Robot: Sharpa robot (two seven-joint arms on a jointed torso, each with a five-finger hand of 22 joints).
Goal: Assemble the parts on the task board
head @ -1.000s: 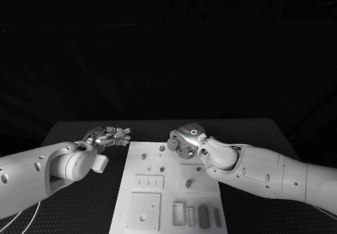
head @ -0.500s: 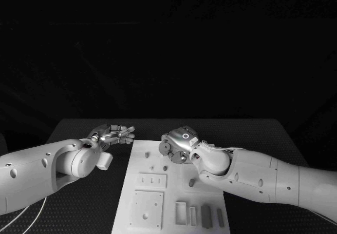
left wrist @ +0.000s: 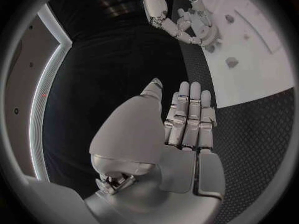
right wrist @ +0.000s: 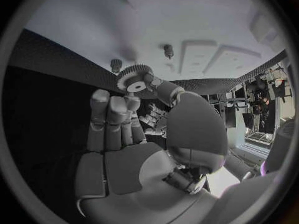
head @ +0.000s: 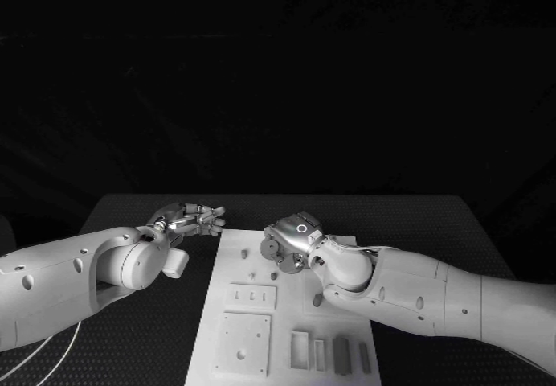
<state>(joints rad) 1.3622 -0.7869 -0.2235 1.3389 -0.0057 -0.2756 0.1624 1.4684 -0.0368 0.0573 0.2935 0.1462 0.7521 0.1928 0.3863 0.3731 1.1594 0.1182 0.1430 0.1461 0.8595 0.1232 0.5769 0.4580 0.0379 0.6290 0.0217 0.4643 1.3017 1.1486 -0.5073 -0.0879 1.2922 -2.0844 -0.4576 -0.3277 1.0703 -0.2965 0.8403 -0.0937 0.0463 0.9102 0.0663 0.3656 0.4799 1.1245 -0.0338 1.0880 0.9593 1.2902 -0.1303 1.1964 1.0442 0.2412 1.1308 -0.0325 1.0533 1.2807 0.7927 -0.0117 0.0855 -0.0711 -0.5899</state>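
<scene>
task board (head: 232, 310) near end cut off

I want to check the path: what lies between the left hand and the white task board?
In the head view, a narrow bare strip of black table lies between the left hand and the task board.

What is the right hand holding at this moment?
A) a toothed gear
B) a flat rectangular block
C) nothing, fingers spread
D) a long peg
A: in the right wrist view the right hand pinches a toothed gear at its fingertips, above the task board.
</scene>
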